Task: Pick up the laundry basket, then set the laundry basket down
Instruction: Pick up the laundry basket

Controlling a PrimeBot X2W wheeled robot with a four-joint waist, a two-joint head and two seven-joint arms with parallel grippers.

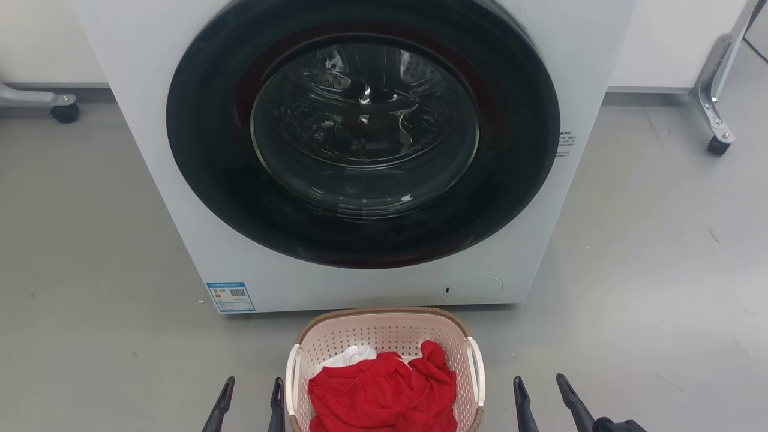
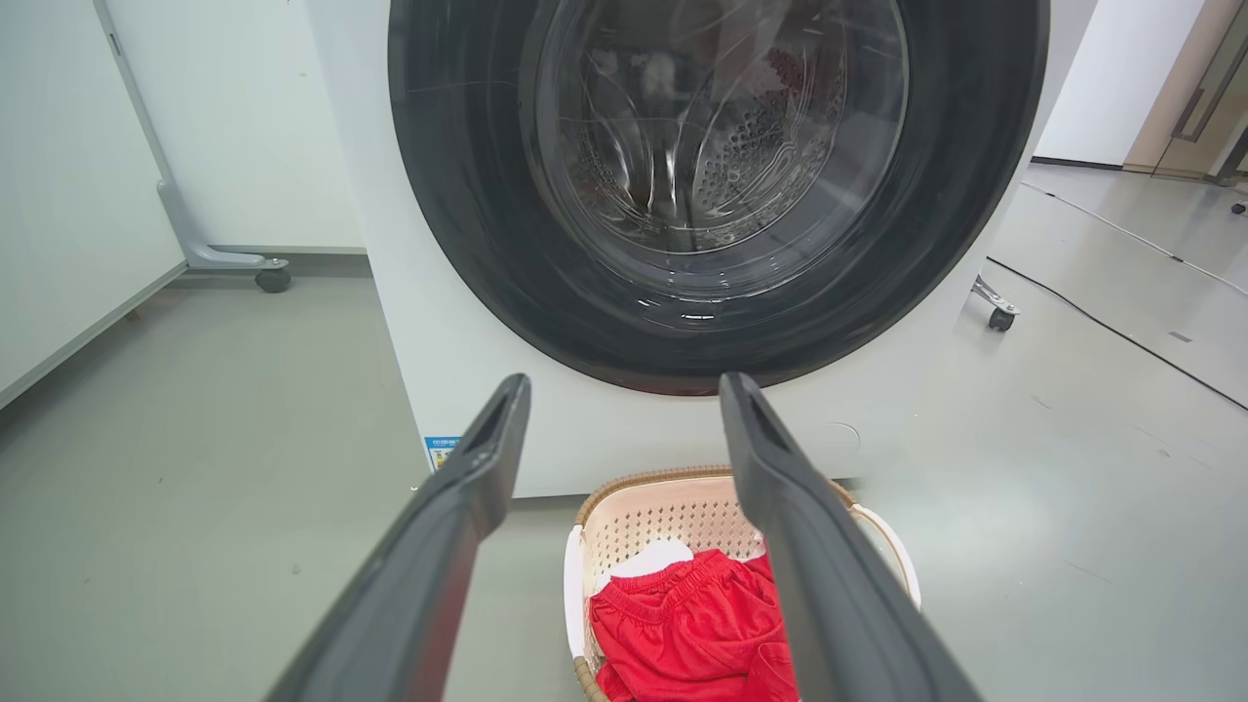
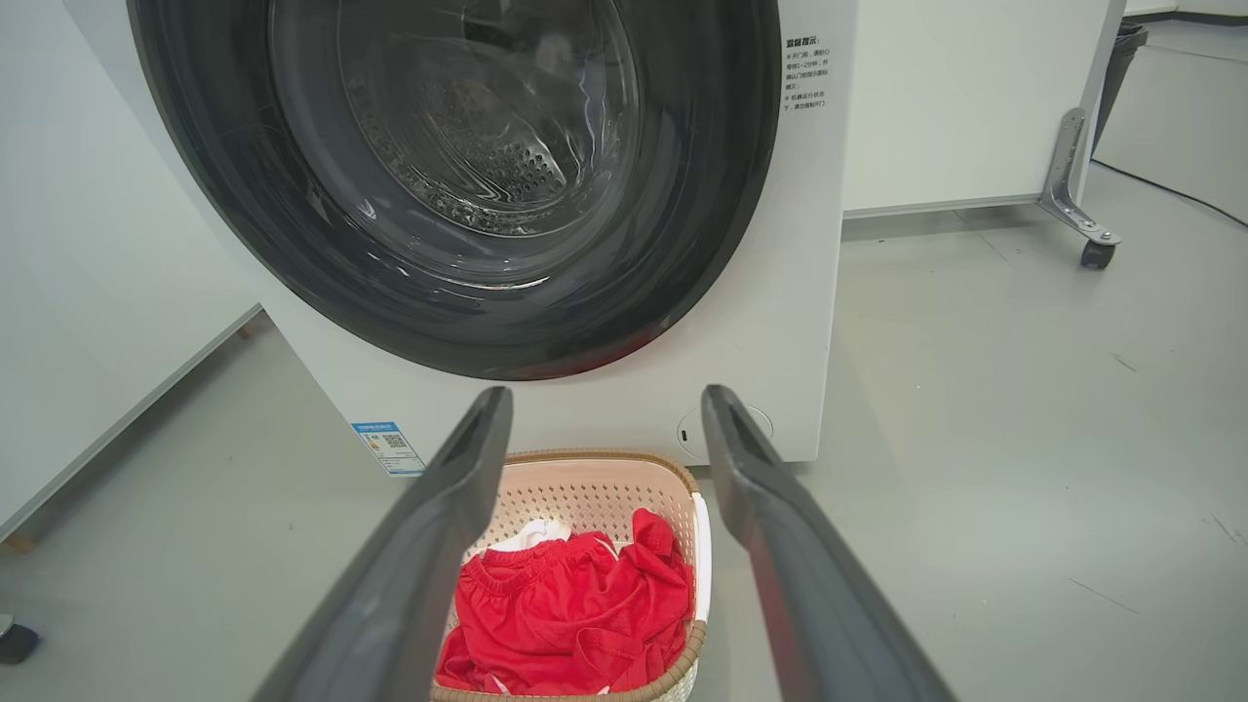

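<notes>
Equally wide, empty jaws: left gripper (image 1: 254,380) and right gripper (image 1: 539,378) beside the laundry basket (image 1: 384,335).

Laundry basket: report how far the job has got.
Nothing done yet: the laundry basket sits on the floor before the washer. In hand: left tool and right tool flank it, open, gripping nothing. Remaining: grasp, lift, set down.

Left hand (image 1: 254,380) and right hand (image 1: 539,378) have slim dark fingers (image 1: 222,401).
</notes>
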